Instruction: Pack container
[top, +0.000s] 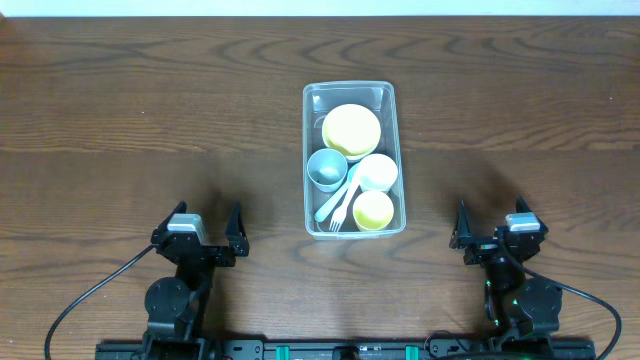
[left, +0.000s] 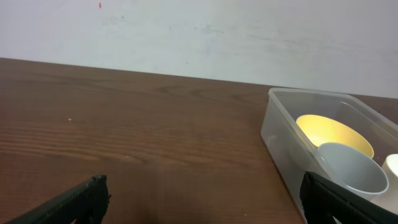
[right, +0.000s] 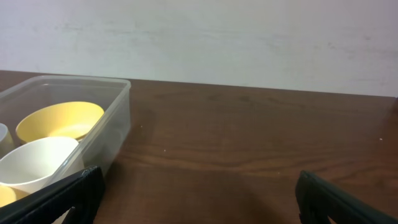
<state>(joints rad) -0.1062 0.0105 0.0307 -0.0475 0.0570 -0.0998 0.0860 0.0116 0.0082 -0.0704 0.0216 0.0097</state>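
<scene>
Container (top: 350, 92), a clear rectangular plastic tub holding a round yellow bowl (top: 351, 130), sits mid dark wooden table (top: 120, 100). Probably light, flexible, slick: pinch its rim. Left gripper (top: 209, 210) and right gripper (top: 490, 210), at the table's near edge, gape wide, empty.

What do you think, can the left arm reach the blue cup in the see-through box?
Probably yes. The container has no lid, the blue cup stands by its left wall, and only bare table lies between it and the left arm, whose jaws are open.
</scene>
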